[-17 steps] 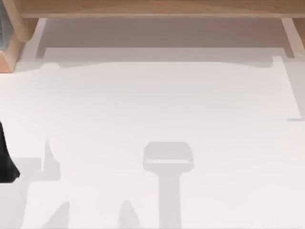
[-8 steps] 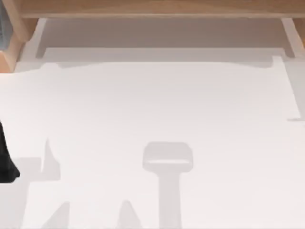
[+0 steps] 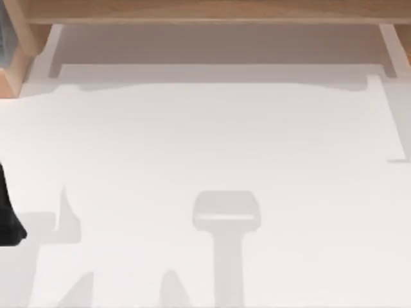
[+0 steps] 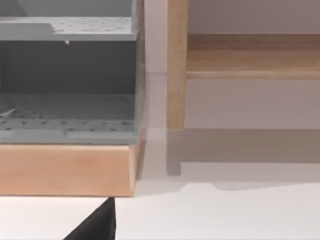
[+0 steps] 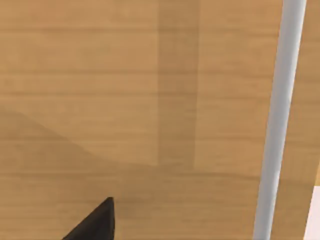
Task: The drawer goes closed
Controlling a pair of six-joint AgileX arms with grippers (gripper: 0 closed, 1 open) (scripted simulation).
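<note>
- top view: we're looking down on a white table (image 3: pixel 212 141), with a wooden cabinet (image 3: pixel 212 11) running along the far edge.
- at the far left corner a wooden piece with a grey inside pokes out toward us; that is the corner of a grey shelf unit, standing out past the cabinet's front line.
- a black bit of our left arm (image 3: pixel 8 215) sits at the left edge of the table, with grey shadows of the rig on the white surface below it and toward the middle.
- left wrist view: the grey shelf unit is right ahead, its wooden base low and its grey dotted inside open above it, a grey shelf across the top.
- just beside it stands a wooden leg (image 4: pixel 176 65) of the cabinet, and a wooden rail runs off from the leg.
- a black tip of our left gripper (image 4: pixel 97 225) shows at the frame's edge, near the shelf unit's wooden base but apart from it; we cannot tell whether it is released or clenched.
- right wrist view: wooden panel (image 5: pixel 135 100) close up, with a pale grey bar handle (image 5: pixel 280 115) running along it.
- a black tip of our right gripper (image 5: pixel 97 225) shows against the wood; clenched or released, we cannot tell.
</note>
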